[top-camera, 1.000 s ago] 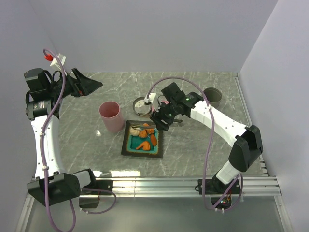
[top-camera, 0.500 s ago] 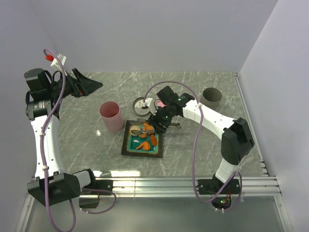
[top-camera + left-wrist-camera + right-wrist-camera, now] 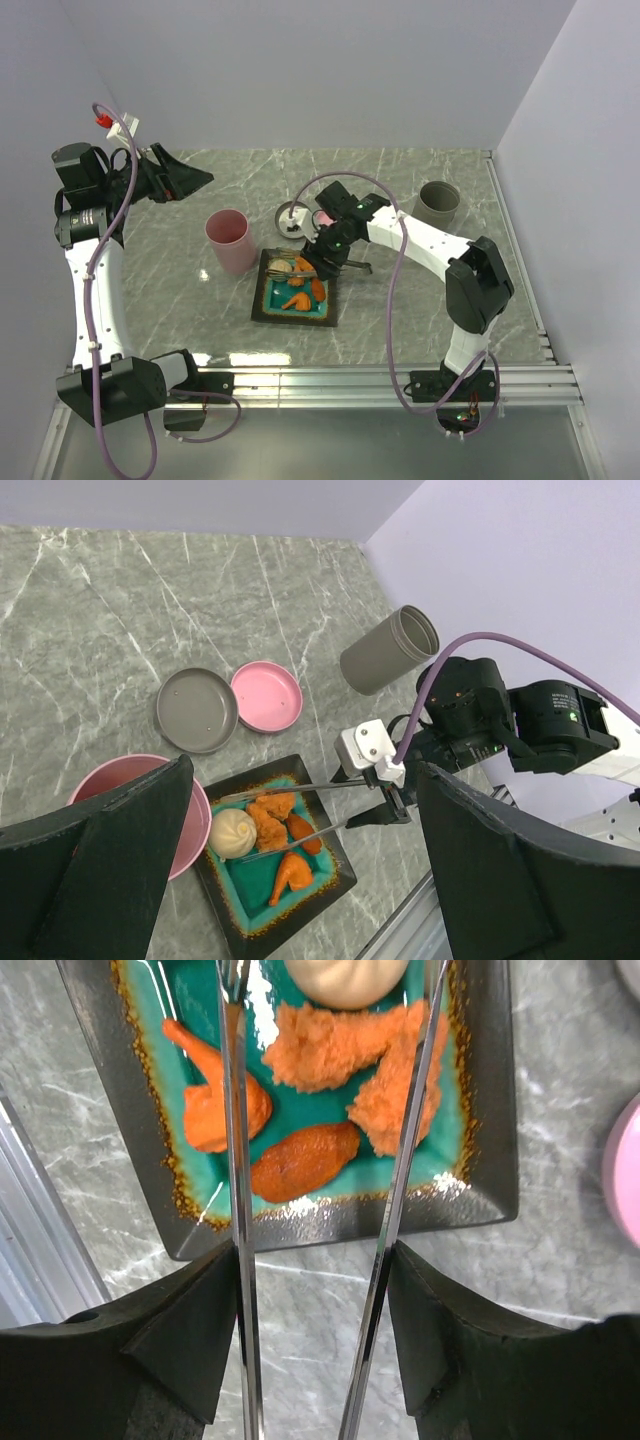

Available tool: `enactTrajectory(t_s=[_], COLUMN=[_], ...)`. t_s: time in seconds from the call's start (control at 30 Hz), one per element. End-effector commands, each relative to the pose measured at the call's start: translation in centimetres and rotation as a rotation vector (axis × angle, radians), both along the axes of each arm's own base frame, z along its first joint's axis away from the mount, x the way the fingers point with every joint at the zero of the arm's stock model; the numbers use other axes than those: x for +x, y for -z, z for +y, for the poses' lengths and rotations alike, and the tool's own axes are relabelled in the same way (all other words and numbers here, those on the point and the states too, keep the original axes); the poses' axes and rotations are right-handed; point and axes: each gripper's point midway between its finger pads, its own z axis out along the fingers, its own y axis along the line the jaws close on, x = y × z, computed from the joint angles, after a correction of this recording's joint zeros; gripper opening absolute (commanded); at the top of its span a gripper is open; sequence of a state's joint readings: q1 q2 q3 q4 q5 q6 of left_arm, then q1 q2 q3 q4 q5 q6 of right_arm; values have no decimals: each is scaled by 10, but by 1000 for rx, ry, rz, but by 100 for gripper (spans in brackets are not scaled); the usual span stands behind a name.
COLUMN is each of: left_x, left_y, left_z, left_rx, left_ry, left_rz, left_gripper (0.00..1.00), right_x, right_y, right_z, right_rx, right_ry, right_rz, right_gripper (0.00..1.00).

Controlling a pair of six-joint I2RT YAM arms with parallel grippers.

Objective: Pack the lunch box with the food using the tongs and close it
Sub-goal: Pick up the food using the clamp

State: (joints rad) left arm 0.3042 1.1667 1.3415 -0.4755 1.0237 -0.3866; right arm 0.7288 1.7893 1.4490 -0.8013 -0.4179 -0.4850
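Tongs (image 3: 238, 1210) hang low over the dark square plate (image 3: 490, 1110), gripped by the right gripper (image 3: 315, 1280) with one slim arm pressed against each finger. Over the last second the right arm has folded in, bringing that gripper closer to the plate's far right corner. Its squeeze on the tongs has tightened a little, so the two arms stand slightly narrower than before.

The tong tips now straddle a pale round bun near the plate's far edge, just beside an orange fried chunk. They do not look pinched on it yet. Other orange pieces lie closer to the plate's near edge. All the food we can see rests on the plate.

The lunch box (image 3: 230, 245) stands upright and open just off the plate's left edge. Its pink lid (image 3: 266, 696) lies on the tabletop (image 3: 400, 300) beyond the plate's far edge.

The left gripper (image 3: 198, 178) is spread wide and holds nothing. It is raised well beyond the lunch box from the plate and has not moved.

We judge that a pick is about to begin. The tongs need to close further on the bun before lifting it toward the lunch box.
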Motion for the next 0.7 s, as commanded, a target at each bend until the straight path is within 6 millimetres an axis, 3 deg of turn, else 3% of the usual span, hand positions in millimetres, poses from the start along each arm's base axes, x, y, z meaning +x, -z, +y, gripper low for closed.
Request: enactTrajectory(t_s=[0.0, 0.2, 0.43, 0.67], left_x=[-3, -2, -2, -2], left_y=[-8, -7, -7, -3], left_z=[-1, -1, -1, -2], left_rx=[16, 11, 5, -1], left_ry=[18, 19, 25, 28], left_rz=[-51, -44, -43, -33], left_gripper=[100, 99, 100, 99], right_x=[6, 10, 12, 10], right_y=[-16, -28, -23, -29], right_z=[13, 17, 11, 19], right_rx=[30, 34, -22, -25], right_ry=[-36, -33, -57, -117], right_rz=[-46, -73, -84, -78], right_gripper=[64, 64, 64, 63])
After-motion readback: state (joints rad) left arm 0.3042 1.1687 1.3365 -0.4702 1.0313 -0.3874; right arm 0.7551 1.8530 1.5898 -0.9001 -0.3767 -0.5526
